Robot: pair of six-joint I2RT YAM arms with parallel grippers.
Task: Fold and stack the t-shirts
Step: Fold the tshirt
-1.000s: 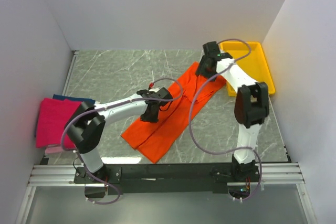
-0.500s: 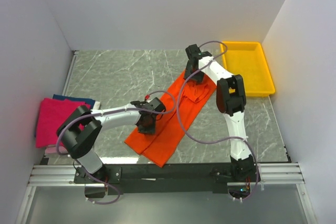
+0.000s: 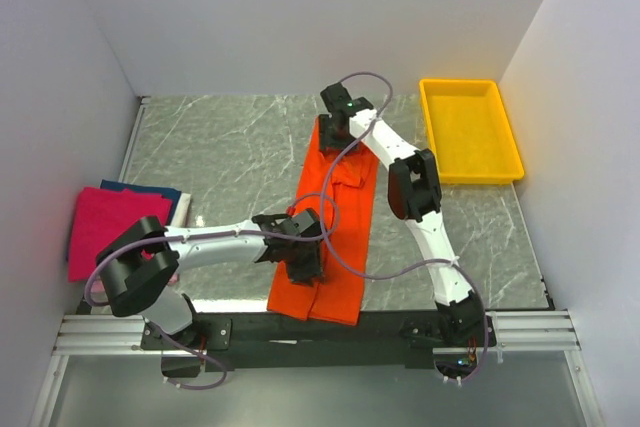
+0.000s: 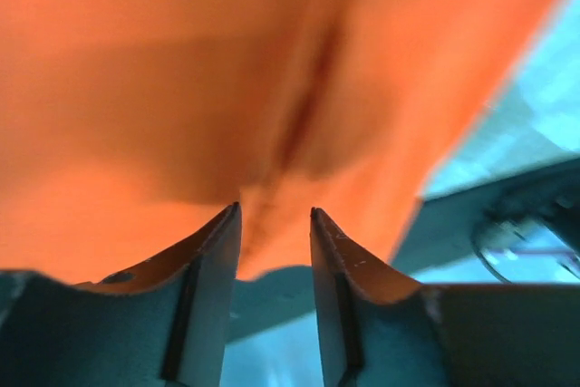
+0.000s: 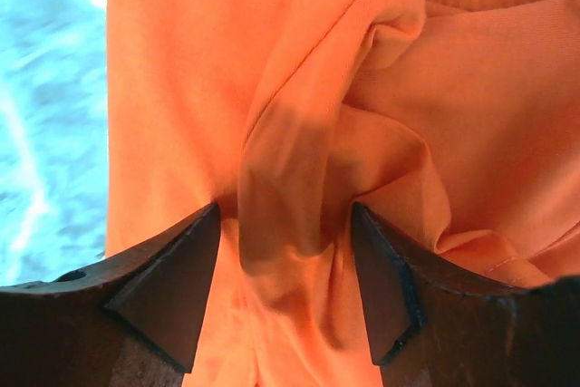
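The orange t-shirt lies as a long narrow strip on the table, running from the far middle to the near edge. My right gripper is at its far end, jaws partly open around a bunched fold of orange cloth in the right wrist view. My left gripper is at the strip's near left edge. In the left wrist view its narrow jaws are partly open above the cloth. A folded magenta-pink shirt lies at the far left on a dark blue one.
A yellow plastic tray stands at the back right by the right wall. White walls close in the table on three sides. The metal rail of the arm bases runs along the near edge, just below the shirt's near end.
Both grippers moved with the orange shirt. The right one went left, away from the tray. The left one came toward the near edge. The shirt turned from a diagonal to nearly straight.
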